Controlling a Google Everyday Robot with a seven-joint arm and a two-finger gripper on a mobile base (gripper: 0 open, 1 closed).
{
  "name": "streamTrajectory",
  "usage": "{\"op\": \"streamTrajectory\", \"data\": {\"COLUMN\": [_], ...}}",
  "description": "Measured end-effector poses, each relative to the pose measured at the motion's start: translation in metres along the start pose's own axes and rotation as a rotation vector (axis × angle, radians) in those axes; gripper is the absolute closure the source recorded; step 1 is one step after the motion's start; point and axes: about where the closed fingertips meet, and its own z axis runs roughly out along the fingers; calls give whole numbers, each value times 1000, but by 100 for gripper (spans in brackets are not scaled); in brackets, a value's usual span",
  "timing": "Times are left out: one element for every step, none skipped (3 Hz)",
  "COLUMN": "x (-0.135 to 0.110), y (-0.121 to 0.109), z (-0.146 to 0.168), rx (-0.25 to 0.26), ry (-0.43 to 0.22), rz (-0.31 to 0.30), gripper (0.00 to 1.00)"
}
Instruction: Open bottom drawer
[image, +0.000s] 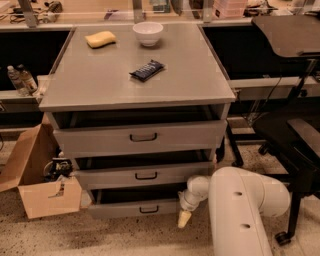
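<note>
The bottom drawer (132, 207) is the lowest grey front of the cabinet, with a small black pull handle (149, 209). It stands pulled out a little, with a dark gap above its front. My gripper (184, 218) hangs low at the drawer's right end, its pale tip pointing down toward the floor, to the right of the handle and apart from it. My white arm (240, 210) fills the lower right of the view.
The mid drawer (145, 175) and top drawer (142, 137) sit above. On the cabinet top lie a white bowl (148, 33), a yellow sponge (100, 39) and a dark snack bar (147, 70). An open cardboard box (40, 175) stands left; a black chair (295, 140) right.
</note>
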Motion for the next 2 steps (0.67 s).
{"op": "streamTrajectory", "data": {"x": [-1, -2], "y": [0, 1], "z": [-3, -5], "rx": [0, 0], "ry": [0, 0], "rz": [0, -1], "gripper": [38, 63]}}
